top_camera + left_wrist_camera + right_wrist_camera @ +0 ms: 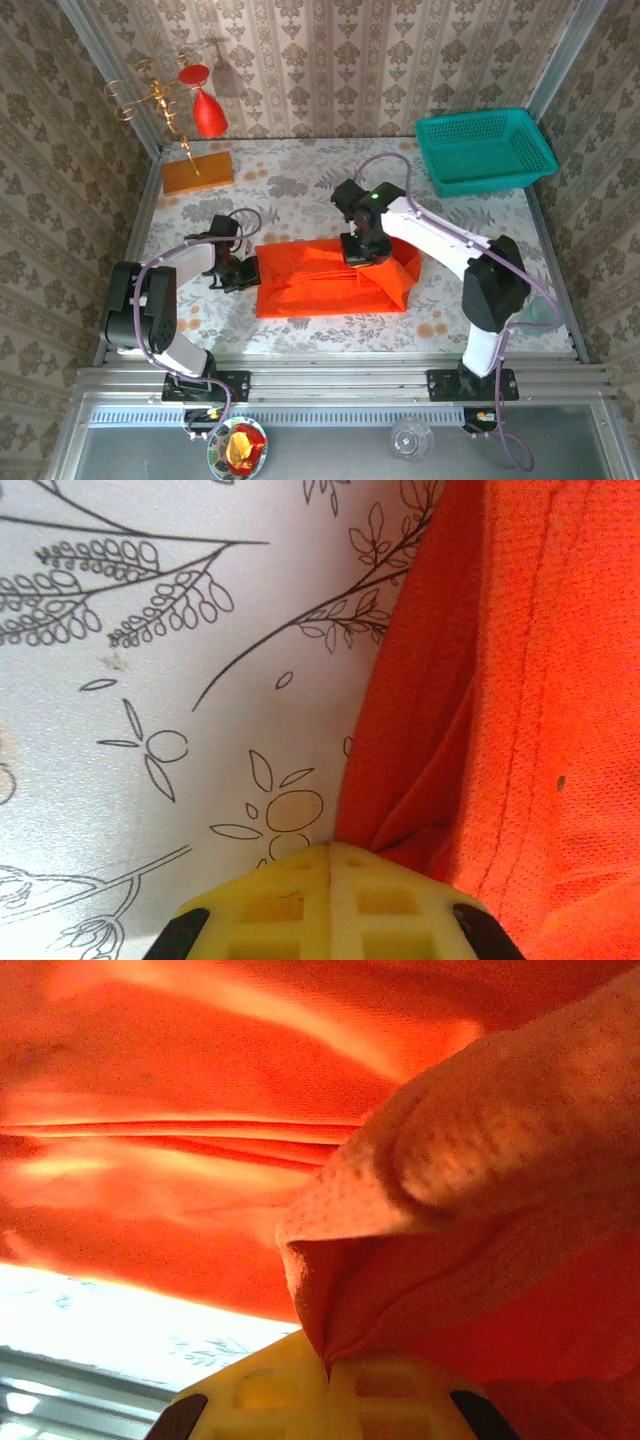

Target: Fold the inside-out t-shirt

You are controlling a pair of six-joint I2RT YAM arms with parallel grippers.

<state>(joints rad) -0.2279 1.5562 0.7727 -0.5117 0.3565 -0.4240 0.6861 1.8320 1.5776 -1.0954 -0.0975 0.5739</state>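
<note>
The inside-out t-shirt, bright orange-red, lies partly folded as a wide band across the middle of the table. My left gripper sits low at the band's left edge. In the left wrist view its yellow fingers are pressed together, and the puckered edge of the t-shirt runs into the tips of the left gripper. My right gripper stands over the upper middle of the shirt. In the right wrist view this gripper is shut on a raised pinch of the t-shirt's cloth.
A green basket stands at the back right. An orange-brown wooden block lies at the back left, below a red wine glass hanging upside down on a gold stand. The flowered table top is walled on three sides.
</note>
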